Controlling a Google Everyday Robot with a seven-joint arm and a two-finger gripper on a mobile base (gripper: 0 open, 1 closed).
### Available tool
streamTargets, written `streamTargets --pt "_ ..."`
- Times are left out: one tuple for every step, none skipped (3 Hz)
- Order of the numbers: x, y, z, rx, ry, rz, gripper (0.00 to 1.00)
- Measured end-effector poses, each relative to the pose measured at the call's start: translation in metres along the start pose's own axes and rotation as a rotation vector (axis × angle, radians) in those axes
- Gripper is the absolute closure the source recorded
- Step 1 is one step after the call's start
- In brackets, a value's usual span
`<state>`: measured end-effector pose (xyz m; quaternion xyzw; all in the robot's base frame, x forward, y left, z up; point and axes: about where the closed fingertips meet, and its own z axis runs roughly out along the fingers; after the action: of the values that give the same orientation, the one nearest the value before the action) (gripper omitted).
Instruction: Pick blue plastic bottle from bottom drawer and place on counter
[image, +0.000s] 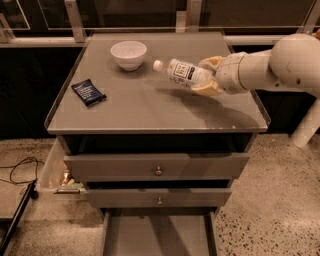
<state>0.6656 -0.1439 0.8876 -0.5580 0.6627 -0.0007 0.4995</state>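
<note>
The blue plastic bottle (183, 73) is clear with a white cap and a white label with dark print. It is held lying on its side, cap to the left, a little above the counter (150, 107). My gripper (206, 76) comes in from the right and is shut on the bottle's base end, its yellowish fingers (209, 63) above and below it. The bottom drawer (157, 235) is pulled out at the foot of the cabinet and its grey floor is bare.
A white bowl (128, 54) stands at the back left of the counter. A dark blue flat snack packet (88, 92) lies at the left. Two upper drawers with round knobs (158, 170) are shut. A side bin (60, 175) sticks out left.
</note>
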Motion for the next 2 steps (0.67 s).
streamTargets --pt "-0.0006 0.0051 0.0083 -0.057 -0.028 0.005 1.0" --pt "0.0025 0.0113 0.015 -0.105 -0.048 0.016 1.0"
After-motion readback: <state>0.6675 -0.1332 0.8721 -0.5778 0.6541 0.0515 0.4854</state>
